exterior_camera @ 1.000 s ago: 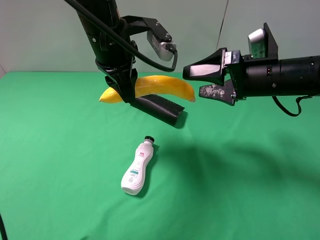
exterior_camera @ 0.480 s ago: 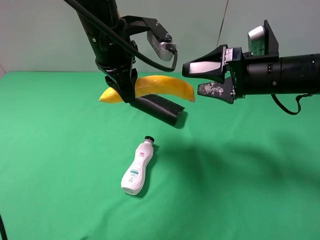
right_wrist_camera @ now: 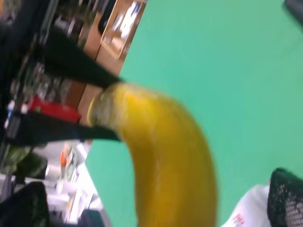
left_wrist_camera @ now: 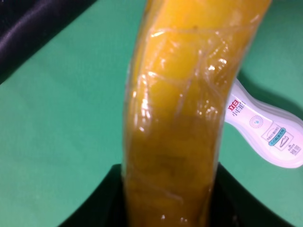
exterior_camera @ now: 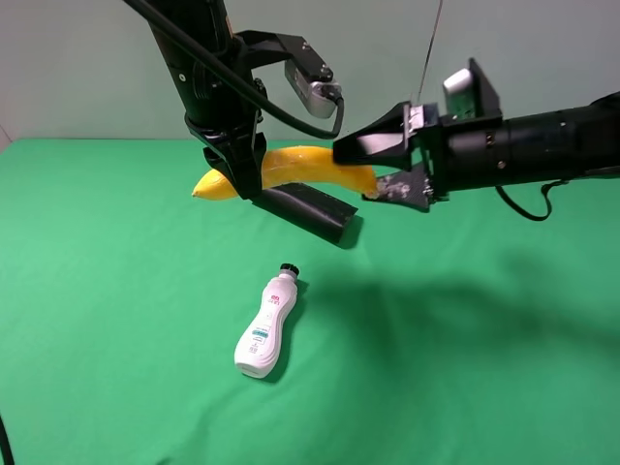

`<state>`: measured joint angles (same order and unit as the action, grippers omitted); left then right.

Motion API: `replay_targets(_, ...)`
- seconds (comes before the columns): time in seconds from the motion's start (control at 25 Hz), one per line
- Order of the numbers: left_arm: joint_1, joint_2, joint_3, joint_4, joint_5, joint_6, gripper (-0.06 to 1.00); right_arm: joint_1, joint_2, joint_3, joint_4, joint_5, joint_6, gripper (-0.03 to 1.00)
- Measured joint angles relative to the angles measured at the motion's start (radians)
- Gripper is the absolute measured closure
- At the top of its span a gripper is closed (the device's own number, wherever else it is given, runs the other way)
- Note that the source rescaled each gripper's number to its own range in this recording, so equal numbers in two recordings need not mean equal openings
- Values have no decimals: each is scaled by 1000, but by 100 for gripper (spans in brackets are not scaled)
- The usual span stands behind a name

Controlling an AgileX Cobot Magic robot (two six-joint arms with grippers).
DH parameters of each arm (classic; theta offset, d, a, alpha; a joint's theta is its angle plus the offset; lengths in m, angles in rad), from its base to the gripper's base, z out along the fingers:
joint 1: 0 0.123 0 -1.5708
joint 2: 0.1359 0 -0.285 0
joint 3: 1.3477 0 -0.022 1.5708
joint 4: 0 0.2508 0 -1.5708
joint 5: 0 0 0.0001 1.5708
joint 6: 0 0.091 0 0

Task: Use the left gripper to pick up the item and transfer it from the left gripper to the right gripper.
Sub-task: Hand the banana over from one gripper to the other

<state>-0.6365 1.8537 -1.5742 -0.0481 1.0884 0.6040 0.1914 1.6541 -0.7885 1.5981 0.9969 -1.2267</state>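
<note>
Left gripper (exterior_camera: 254,179) is clamping tight on the banana (exterior_camera: 310,165) toward one end, holding it level in the air above the green tabletop (exterior_camera: 465,368). Right gripper (exterior_camera: 356,172) is sitting spread wide, one jaw above and one below the banana's free end. A white bottle (exterior_camera: 266,325) is lying on the tabletop underneath.

A robotics lab: green cloth worktop (exterior_camera: 116,387), plain grey wall (exterior_camera: 77,77) (blurred clutter (right_wrist_camera: 33,137) beyond).
</note>
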Motion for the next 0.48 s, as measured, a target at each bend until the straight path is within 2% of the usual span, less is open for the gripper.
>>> replay_targets(0.16,0,0,0,0,0,0,94,59,17,0,0,-34,-13,-3)
replay_targets(0.48,0,0,0,0,0,0,94,65,25,0,45,-39,-44,-3)
